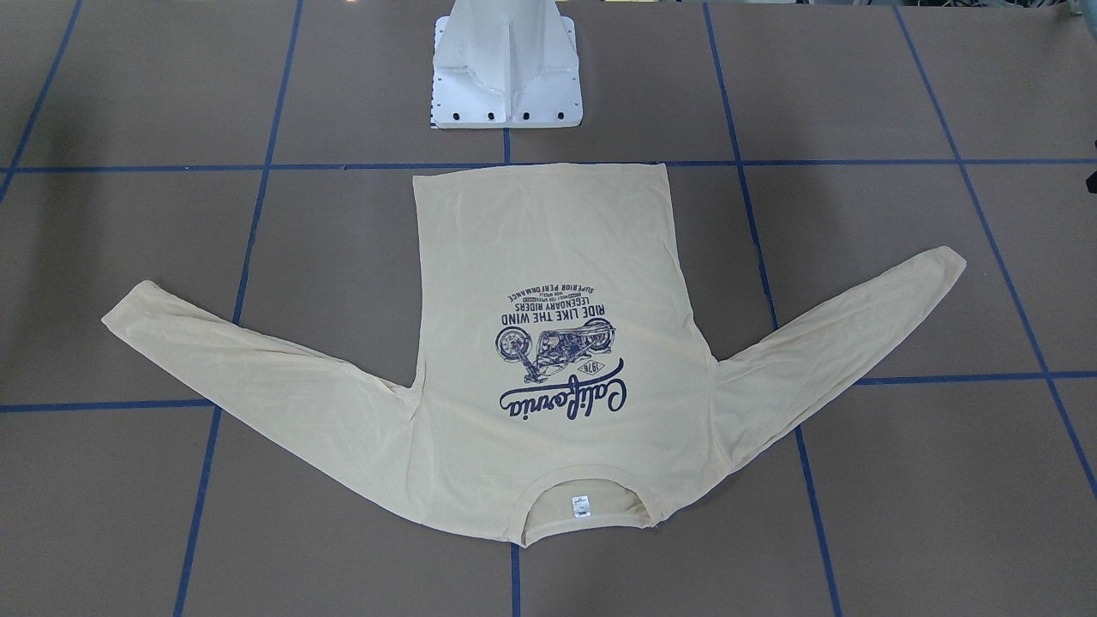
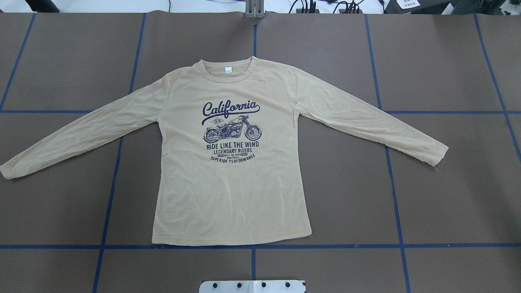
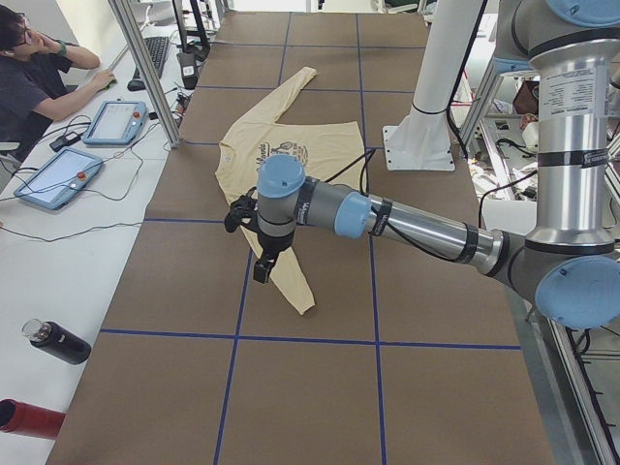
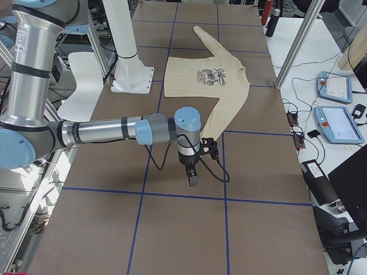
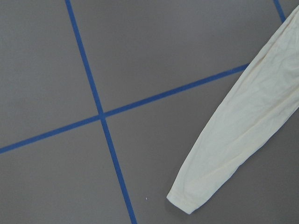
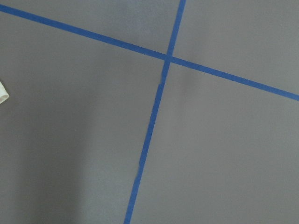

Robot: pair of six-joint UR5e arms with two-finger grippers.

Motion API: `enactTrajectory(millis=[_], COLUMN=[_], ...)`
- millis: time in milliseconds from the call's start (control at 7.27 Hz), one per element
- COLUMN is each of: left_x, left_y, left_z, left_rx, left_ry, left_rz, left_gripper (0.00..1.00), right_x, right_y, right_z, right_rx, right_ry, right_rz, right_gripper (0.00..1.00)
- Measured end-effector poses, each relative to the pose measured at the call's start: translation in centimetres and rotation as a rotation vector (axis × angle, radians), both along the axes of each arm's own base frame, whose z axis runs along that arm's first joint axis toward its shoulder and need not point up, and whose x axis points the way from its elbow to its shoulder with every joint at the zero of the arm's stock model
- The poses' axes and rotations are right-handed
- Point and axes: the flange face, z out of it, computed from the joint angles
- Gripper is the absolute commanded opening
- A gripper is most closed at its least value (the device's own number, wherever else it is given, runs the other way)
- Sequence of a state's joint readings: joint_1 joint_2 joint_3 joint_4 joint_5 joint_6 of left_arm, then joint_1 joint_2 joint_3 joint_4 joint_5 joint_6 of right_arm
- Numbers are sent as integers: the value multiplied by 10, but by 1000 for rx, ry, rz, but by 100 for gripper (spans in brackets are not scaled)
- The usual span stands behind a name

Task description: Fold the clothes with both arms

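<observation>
Whether the jaws stand parted or closed I cannot tell for the left gripper (image 3: 263, 274) or the right gripper (image 4: 192, 181) (side views only). Each hangs over bare table (image 2: 447, 203) near a cuff of the long-sleeved T-shirt (image 2: 232, 183), which lies flat, print up. A careless pinch could catch one layer of the thin fabric and drag it crooked.

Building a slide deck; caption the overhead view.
Cream long-sleeved T-shirt lies flat, print up, sleeves spread, on the blue-taped brown table.
</observation>
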State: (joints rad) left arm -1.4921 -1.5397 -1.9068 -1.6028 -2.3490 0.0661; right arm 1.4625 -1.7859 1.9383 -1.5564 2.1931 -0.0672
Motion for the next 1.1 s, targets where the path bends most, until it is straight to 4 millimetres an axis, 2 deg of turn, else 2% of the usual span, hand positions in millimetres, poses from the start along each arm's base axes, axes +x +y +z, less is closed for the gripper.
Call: enactTrajectory(millis=[275, 550, 688, 963, 1100], left_x=[4, 5, 5, 5, 5], left_y=[-39, -50, -51, -51, -51], left_z=[-13, -12, -12, -13, -13], left_rx=[56, 87, 101, 116, 117], left_ry=[7, 10, 12, 14, 14], left_rz=[-6, -4, -4, -4, -4], left_gripper=[100, 100, 100, 100, 100], right_x=[-6, -13, -29, -99, -140], right_y=[-16, -27, -37, -51, -49], right_z=[-19, -28, -36, -58, -67], right_rx=[46, 75, 77, 10, -25], right_ry=[-38, -60, -82, -133, -167], right_rz=[-9, -22, -38, 11, 77], right_gripper=[100, 100, 100, 100, 99])
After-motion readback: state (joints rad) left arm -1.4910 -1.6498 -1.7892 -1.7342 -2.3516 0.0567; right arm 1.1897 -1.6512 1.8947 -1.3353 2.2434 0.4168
